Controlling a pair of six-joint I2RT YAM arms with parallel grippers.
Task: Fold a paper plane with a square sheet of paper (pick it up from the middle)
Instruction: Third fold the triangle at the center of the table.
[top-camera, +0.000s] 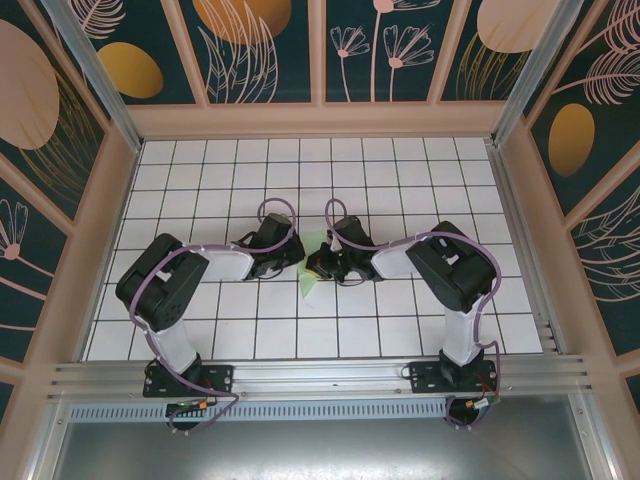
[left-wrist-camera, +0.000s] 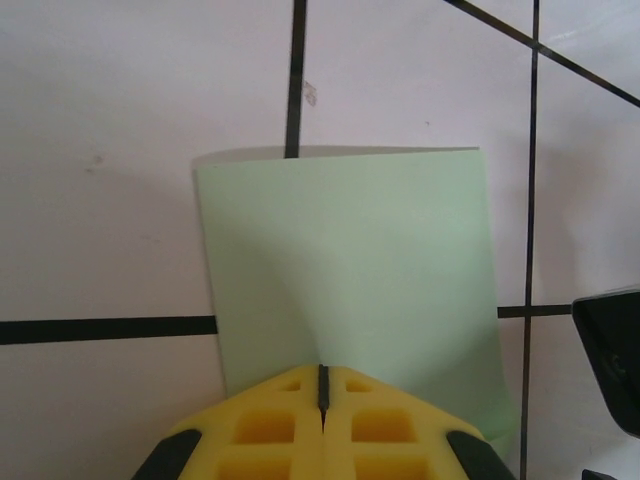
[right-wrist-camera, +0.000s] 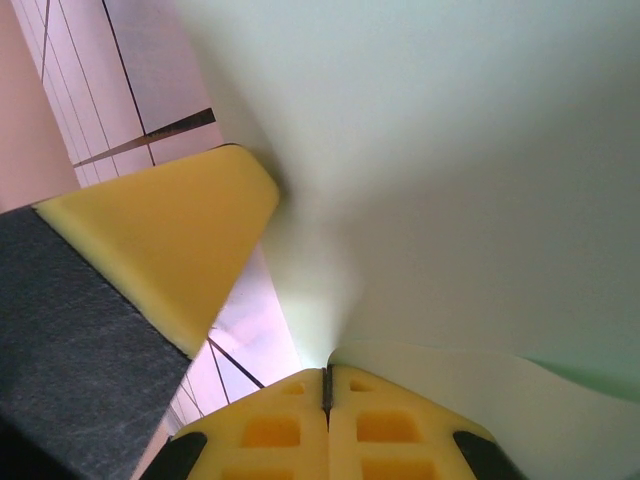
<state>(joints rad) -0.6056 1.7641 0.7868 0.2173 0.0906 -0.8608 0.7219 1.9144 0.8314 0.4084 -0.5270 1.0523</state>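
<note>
paper sheet (left-wrist-camera: 350, 260) clamped in left tool (left-wrist-camera: 322, 373), also in right tool (right-wrist-camera: 326, 376)

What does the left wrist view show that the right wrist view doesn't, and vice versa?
Left wrist: the paper sheet spread over black grid lines, with the left tool shut at its near edge. Right wrist: the sheet curving up close to the lens, with the right tool shut at its edge. Both: pale green paper pinched by a closed tool.

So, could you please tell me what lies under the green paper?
The white table with black grid lines; the lines vanish beneath the paper, so that stretch of table is hidden.
</note>
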